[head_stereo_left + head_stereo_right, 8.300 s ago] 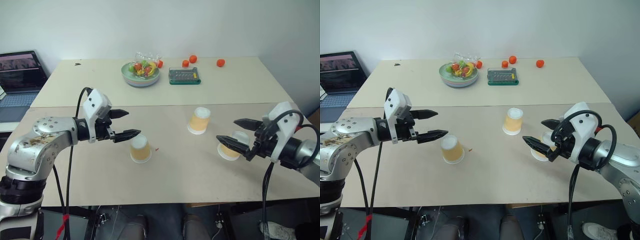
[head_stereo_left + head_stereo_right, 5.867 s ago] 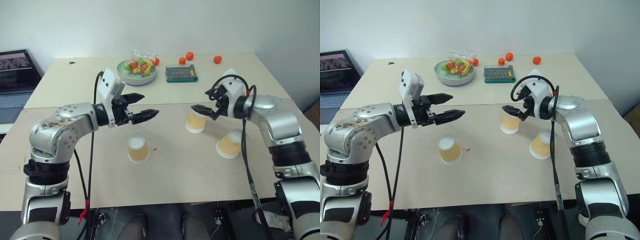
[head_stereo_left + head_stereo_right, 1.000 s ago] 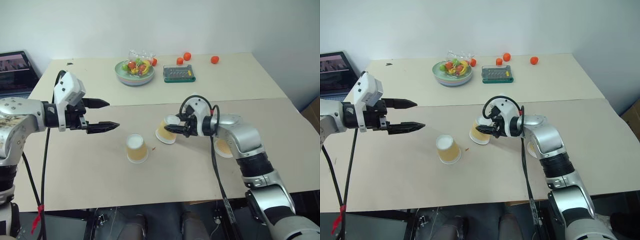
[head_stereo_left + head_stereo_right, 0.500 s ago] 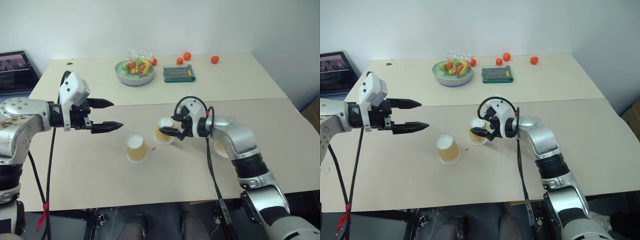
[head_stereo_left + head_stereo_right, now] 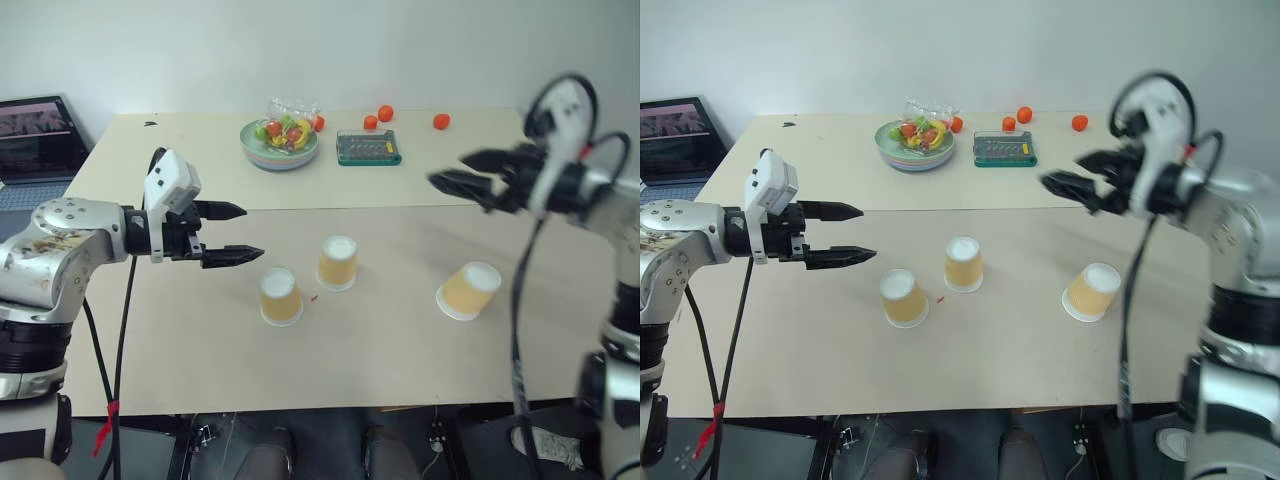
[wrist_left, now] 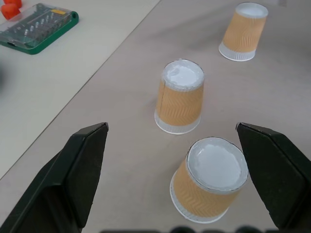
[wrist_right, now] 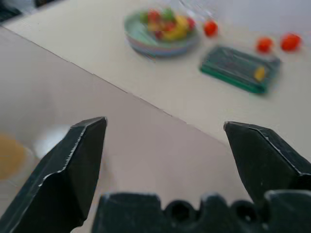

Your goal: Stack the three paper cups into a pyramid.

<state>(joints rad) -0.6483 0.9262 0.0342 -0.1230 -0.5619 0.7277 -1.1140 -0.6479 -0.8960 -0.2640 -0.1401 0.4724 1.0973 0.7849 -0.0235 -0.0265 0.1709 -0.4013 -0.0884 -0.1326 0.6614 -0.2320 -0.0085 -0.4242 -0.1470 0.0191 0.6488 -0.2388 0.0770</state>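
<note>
Three paper cups stand upside down and apart on the near table: one at front left [image 5: 280, 296], one in the middle [image 5: 338, 262], one to the right [image 5: 468, 290]. No cup rests on another. My left gripper [image 5: 252, 232] hovers open to the left of the front-left cup, pointing toward it, with nothing between its fingers. The left wrist view looks along those fingers at the nearest cup [image 6: 212, 179] and the middle cup [image 6: 181, 103]. My right gripper [image 5: 447, 168] is raised high at the right, open and empty, above and behind the right cup.
On the far table sit a fruit bowl [image 5: 280, 145], a green case [image 5: 368, 150] and small oranges [image 5: 385, 114]. A laptop [image 5: 40, 140] stands at the far left. A seam [image 5: 400, 207] divides the two tables.
My right gripper opened off the middle cup and swung up and far to the right. That cup now stands alone near the front-left cup. My left gripper drifted slightly right.
</note>
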